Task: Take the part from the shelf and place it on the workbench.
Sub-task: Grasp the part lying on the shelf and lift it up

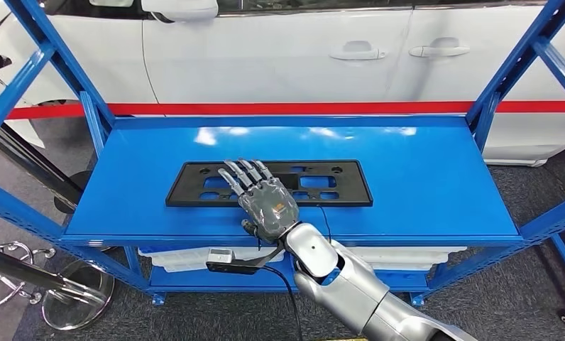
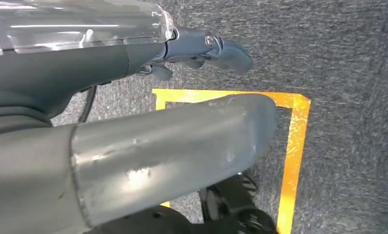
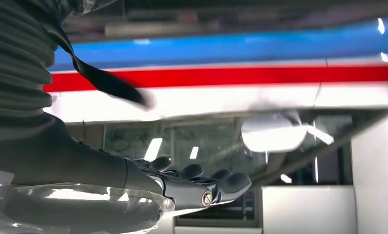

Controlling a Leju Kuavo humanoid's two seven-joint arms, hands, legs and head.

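The part [image 1: 329,186] is a flat black rectangular frame with several cut-outs, lying lengthwise on the blue shelf [image 1: 421,177]. My right hand [image 1: 262,199] reaches in over the shelf's front edge, palm down and fingers stretched out, and covers the part's near middle. It holds nothing; whether it touches the part I cannot tell. The right wrist view shows the same hand [image 3: 197,187] with its fingers straight. My left hand [image 2: 202,48] hangs over grey floor with nothing in it, its fingers loosely extended.
Blue uprights [image 1: 500,78] frame both ends of the shelf. A white car [image 1: 280,50] and a red barrier belt stand close behind it. White bins [image 1: 180,257] sit on the lower level. A chrome stand [image 1: 74,295] is at the lower left. Yellow tape [image 2: 294,146] marks the floor.
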